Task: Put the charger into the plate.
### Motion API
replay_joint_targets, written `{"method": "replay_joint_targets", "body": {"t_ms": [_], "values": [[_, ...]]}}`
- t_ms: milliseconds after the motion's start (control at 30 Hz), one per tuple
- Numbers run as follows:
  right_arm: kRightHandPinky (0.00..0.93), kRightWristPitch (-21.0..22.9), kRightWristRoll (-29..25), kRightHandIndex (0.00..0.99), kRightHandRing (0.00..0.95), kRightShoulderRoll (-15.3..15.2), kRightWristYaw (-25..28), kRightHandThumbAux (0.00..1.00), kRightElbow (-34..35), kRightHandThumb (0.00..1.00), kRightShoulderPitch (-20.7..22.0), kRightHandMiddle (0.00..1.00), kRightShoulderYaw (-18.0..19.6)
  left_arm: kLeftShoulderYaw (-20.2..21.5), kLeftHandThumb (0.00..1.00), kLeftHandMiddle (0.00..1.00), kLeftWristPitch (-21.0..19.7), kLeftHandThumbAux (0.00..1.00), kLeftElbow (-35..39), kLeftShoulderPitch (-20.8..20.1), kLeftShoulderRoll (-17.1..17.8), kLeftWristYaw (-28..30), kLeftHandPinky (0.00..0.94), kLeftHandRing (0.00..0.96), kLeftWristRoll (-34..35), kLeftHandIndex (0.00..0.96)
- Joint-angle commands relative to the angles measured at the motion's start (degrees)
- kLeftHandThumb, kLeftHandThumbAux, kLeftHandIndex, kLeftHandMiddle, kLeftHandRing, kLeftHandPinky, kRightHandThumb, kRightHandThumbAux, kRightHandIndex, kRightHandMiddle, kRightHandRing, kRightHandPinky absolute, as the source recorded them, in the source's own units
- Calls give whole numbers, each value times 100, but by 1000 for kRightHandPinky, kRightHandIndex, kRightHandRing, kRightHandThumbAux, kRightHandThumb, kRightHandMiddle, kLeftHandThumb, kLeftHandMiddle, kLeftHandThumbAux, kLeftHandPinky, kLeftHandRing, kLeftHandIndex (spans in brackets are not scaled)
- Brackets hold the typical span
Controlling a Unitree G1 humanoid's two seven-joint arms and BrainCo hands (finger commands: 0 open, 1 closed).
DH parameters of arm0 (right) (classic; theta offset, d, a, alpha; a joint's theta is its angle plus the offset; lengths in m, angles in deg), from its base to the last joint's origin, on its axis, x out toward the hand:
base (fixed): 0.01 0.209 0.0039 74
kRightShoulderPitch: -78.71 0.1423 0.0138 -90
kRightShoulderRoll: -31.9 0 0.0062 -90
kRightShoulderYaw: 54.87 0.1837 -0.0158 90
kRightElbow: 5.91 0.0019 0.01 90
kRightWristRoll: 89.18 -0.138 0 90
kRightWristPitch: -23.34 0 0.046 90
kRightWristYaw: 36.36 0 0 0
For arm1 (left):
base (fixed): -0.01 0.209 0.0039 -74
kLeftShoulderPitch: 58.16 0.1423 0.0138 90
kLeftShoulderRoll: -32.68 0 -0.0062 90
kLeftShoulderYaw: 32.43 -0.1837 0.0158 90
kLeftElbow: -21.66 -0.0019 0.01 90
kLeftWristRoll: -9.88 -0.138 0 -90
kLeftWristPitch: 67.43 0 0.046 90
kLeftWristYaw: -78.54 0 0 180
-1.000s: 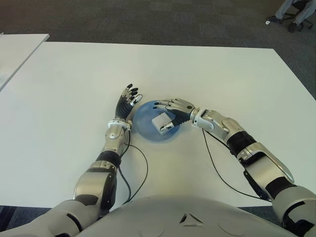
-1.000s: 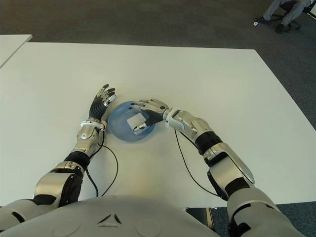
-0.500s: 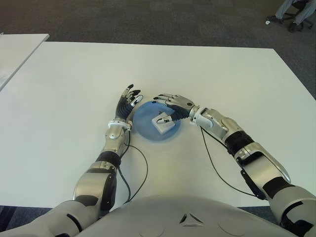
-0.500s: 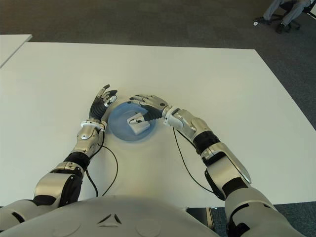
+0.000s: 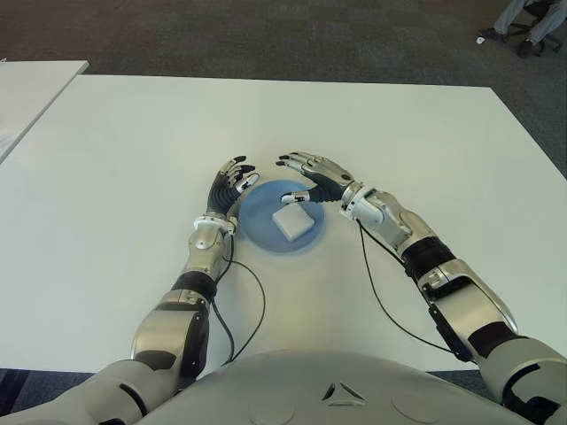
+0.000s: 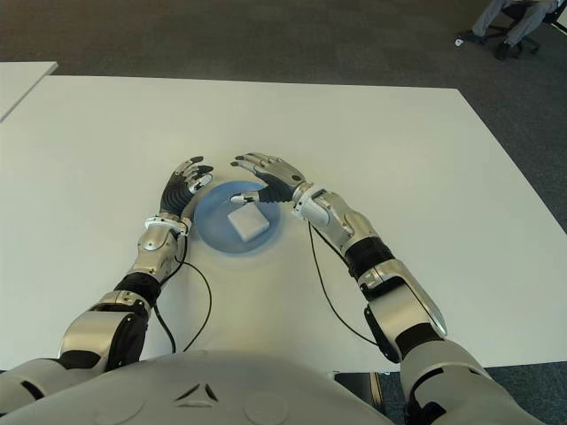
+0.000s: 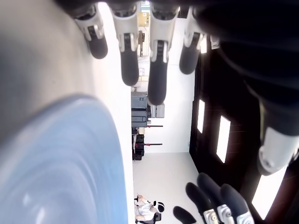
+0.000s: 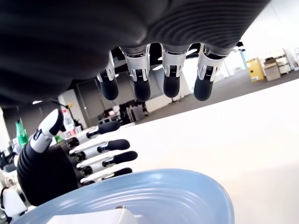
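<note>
White charger [image 5: 292, 222] lies flat in the blue plate [image 5: 257, 232], my right hand [image 5: 310, 177] spread empty at its one o'clock, left hand [image 5: 232, 184] relaxed at ten; release done, I judge only pulling clear remains.

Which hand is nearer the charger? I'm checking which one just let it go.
The right hand, open over the far right rim of the blue plate, thumb just above the white charger. The left hand is open beside the plate's left edge.
</note>
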State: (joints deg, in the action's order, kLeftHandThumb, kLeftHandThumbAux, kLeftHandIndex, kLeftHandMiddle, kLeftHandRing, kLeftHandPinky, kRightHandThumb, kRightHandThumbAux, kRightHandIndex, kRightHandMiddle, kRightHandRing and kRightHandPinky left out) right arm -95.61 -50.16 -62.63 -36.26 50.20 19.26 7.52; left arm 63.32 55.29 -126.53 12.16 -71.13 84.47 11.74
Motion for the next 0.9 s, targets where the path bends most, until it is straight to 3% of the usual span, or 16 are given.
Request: {"method": "replay_joint_targets", "body": {"t_ms": [33, 333, 467, 767, 900], "values": [[0, 176, -238, 0, 0, 36, 100, 94, -66, 302, 30, 0, 199, -36, 0, 336, -395, 593, -172, 302, -10, 77, 65, 231, -12, 206], [0, 579, -1320, 0, 0, 278, 425, 135, -493, 217, 204, 0, 963, -43, 0, 298, -478, 591, -102, 341, -13, -16, 4, 182, -44, 203], [0, 885, -2307, 0, 0, 541, 484, 182, -590, 171, 177, 0, 1732, -52, 0, 311, -416, 585, -98, 365, 10, -34, 13, 192, -76, 211], [0, 1204, -3427, 0, 0, 920, 486, 363, -432, 116, -141, 0, 2598, -50, 0, 333, -387, 566, -98, 396, 53, -42, 102, 234, -94, 203], [0, 736, -3971, 0, 0, 1397, 189, 547, -712, 33, -590, 0, 3070, -45, 0, 340, -369, 562, -124, 402, 70, -53, 126, 251, -99, 200]]}}
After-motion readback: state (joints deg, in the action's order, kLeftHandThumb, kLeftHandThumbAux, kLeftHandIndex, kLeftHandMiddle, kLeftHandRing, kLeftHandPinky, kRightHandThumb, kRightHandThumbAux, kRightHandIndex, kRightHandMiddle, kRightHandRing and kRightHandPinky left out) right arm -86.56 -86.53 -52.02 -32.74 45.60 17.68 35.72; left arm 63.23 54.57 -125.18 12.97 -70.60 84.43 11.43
